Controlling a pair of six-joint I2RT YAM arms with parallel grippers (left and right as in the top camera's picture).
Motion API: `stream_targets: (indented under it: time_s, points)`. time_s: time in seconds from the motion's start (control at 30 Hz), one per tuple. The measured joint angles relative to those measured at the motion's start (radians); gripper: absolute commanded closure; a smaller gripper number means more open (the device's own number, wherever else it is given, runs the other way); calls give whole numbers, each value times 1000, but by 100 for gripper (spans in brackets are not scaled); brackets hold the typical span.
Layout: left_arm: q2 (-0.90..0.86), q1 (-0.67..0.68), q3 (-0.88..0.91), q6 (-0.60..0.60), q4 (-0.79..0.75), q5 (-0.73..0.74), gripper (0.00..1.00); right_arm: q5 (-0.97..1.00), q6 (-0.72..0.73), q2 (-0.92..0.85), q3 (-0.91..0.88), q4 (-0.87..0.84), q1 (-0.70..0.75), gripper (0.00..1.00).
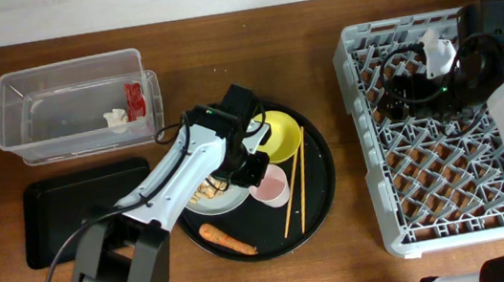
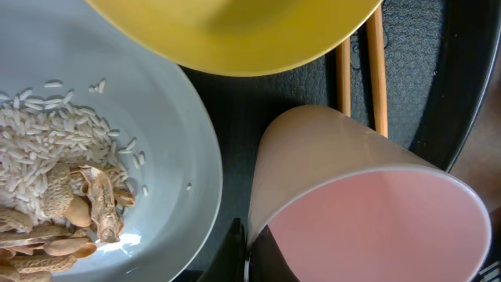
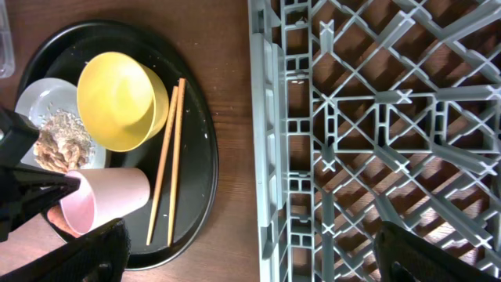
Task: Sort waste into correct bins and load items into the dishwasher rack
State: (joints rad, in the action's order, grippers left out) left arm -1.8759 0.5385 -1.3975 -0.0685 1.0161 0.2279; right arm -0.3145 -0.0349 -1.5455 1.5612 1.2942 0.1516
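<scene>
On the round black tray (image 1: 319, 152), between the grey plate (image 2: 156, 117) and the chopsticks (image 1: 295, 179), the small pink cup (image 2: 368, 211) stands upright, its mouth up. One finger of the left gripper sits on each side of the rim, and it is clamped. The cup is judged light, stiff and smooth, so it is best pinched across the rim wall. The right gripper (image 3: 262, 252) hangs spread and empty over the dishwasher rack (image 3: 376, 117).
</scene>
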Motion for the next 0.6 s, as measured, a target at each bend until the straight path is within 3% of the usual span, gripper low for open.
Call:
stream_targets:
  time_s: [0.13, 0.27, 0.33, 0.43, 0.53, 0.6]
  points:
    - [8, -42, -8, 13, 32, 113, 100, 20, 0, 0, 0, 0, 0, 2]
    - [142, -291, -53, 45, -47, 406, 100, 106, 40, 0, -2, -27, 0, 2]
    - [165, -418, -68, 49, -184, 701, 100, -69, -28, 0, -3, -65, 0, 2]
    - [165, -455, -67, 49, -299, 1013, 100, -447, -218, 0, -4, -78, -3, 2]
    - [165, -453, -67, 50, -328, 1158, 100, -765, -341, 0, -5, -139, -4, 2]
    - [165, -431, -67, 49, -363, 1191, 100, -864, -361, 0, -6, -199, -39, 2]
